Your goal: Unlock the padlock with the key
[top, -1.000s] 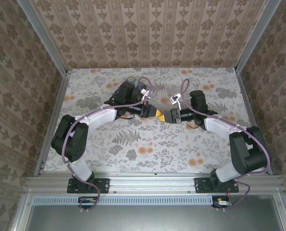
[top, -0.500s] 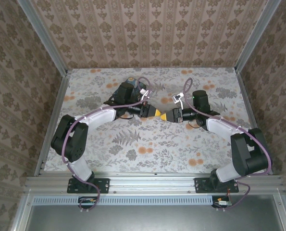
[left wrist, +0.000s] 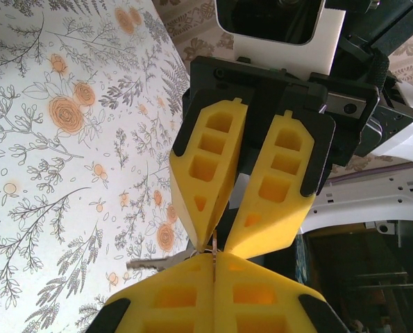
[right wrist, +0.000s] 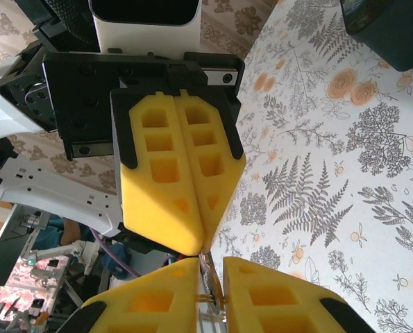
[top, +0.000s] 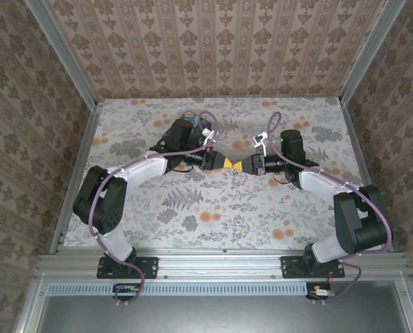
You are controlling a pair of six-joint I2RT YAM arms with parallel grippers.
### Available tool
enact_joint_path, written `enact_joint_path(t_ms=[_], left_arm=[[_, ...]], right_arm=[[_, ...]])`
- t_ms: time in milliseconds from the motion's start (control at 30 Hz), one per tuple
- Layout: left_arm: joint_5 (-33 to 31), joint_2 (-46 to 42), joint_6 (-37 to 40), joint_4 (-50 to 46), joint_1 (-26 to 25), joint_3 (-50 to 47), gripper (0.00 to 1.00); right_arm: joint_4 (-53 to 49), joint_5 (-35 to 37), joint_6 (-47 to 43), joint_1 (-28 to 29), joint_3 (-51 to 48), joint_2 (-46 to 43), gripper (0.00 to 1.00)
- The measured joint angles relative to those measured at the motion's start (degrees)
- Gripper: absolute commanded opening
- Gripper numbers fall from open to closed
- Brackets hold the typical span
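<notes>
Both arms reach in over the floral table and meet tip to tip at mid-table, toward the far side. The left gripper comes from the left and the right gripper from the right, both raised off the surface.

Left wrist view: the left gripper's yellow fingers are pressed flat together with no gap. A thin brass edge is pinched right at their tips. A thin grey blade, probably the key, sticks out sideways to the left, just where the two grippers meet. The right gripper faces in from the top of this view. Its fingers form a narrow V and the tips nearly touch just above the brass edge.

Right wrist view: the right gripper's fingers stand narrow, with a slim gap between them. A small metal piece sits in that gap. I cannot tell whether the pads actually clamp it. Above it the left gripper's fingers are closed tight, their tips just over the gap.

Padlock: its body cannot be made out. Only the brass edge and the small metal piece show, at the spot where the fingertips meet, held in the air. I cannot tell which part is lock and which is key.

A dark blue box sits on the table at the far side, well apart from the fingertips.
</notes>
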Motion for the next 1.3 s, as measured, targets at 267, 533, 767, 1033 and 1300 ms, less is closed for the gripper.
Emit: enact_joint_path(t_ms=[267, 533, 767, 1033, 1300], left_arm=[[-0.02, 0.00, -0.70, 0.31, 0.00, -0.20, 0.00], [-0.02, -0.04, -2.23, 2.10, 0.04, -1.07, 0.00], [0.22, -0.07, -3.48, 4.44, 0.07, -1.29, 0.00], [1.09, -0.07, -3.93, 5.33, 0.22, -1.49, 0.00], [1.27, -0.26, -3.93, 5.46, 0.37, -1.99, 0.00]], right_arm=[[1.11, -0.20, 1.03, 0.00, -0.98, -0.11, 0.20], [1.64, -0.55, 1.33, 0.02, -1.07, -0.35, 0.25], [2.64, -1.66, 1.49, 0.68, -1.11, -0.35, 0.22], [2.60, -1.64, 1.86, 0.66, -1.42, -0.35, 0.12], [2.60, -1.20, 1.99, 0.66, -1.79, -0.35, 0.00]])
